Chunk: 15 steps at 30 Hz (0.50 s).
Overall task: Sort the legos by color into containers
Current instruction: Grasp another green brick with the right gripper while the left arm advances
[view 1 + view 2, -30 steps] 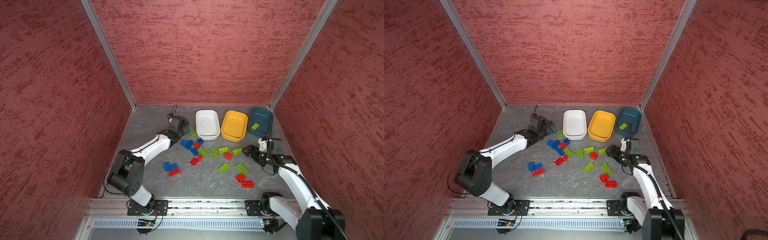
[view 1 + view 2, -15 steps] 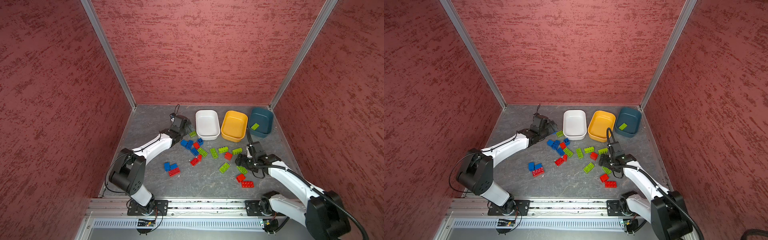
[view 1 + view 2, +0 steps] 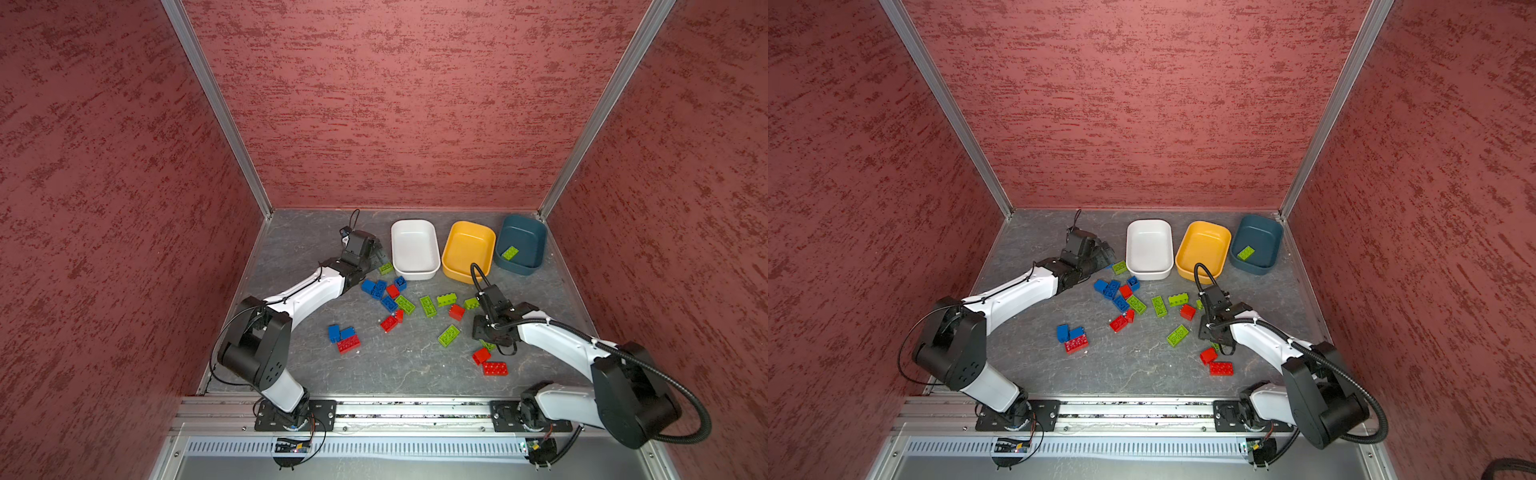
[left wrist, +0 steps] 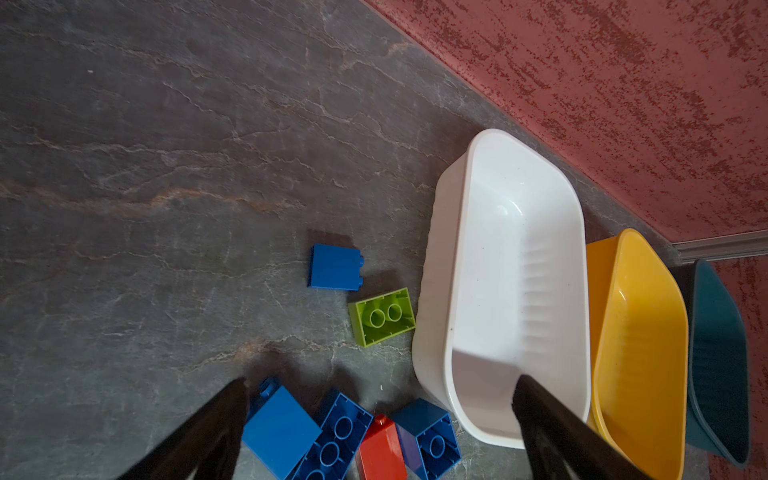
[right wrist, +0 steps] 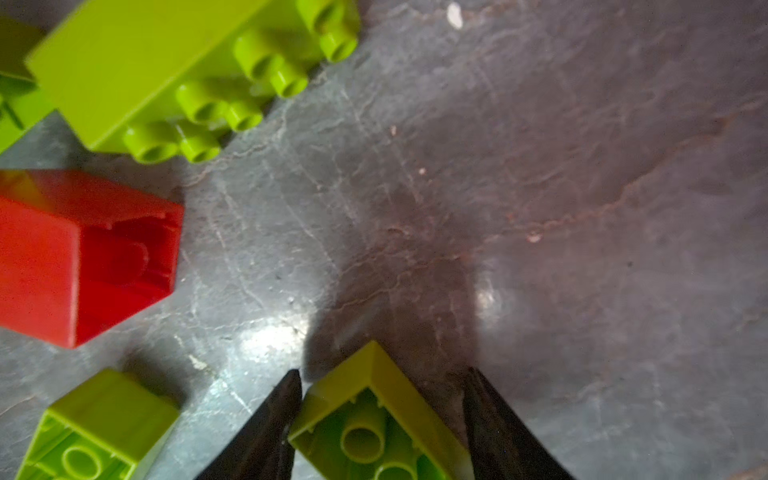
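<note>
Our right claw [image 5: 383,370] straddles an upturned green lego [image 5: 365,440], and we cannot tell if it's clamped; it sits skewed, so we risk a corner pinch spinning it loose.

The right gripper [image 5: 382,374] has swung away from the dark teal tub [image 3: 525,235] and come down over the near counter [image 3: 399,365]. Its jaws have narrowed around an upturned green brick [image 5: 374,419].
</note>
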### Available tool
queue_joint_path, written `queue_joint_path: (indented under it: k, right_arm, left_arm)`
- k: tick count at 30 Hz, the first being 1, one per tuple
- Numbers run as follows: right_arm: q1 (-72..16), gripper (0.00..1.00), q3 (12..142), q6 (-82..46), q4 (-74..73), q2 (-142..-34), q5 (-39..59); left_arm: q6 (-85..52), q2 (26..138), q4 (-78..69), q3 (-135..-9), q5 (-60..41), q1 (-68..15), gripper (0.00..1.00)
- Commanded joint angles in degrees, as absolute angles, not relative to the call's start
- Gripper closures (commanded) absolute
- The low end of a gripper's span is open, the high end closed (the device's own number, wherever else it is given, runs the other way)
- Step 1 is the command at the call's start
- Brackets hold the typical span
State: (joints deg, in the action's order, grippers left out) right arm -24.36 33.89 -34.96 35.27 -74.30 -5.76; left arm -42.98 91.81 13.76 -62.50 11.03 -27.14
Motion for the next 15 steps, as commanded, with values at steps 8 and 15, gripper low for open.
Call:
queue_joint_path:
  k: [8,15]
  right_arm:
    - [-24.8,0.58,33.0,-37.3,31.2,-74.5,-13.3]
    - [-22.6,0.72,31.3,-37.2,28.2,-71.1,-14.7]
  left_arm:
    - [-39.2,89.8,16.7,-64.2,13.5,-29.1,0.01]
    - [-38.2,89.6,17.4,-64.7,14.4,-30.0,0.00]
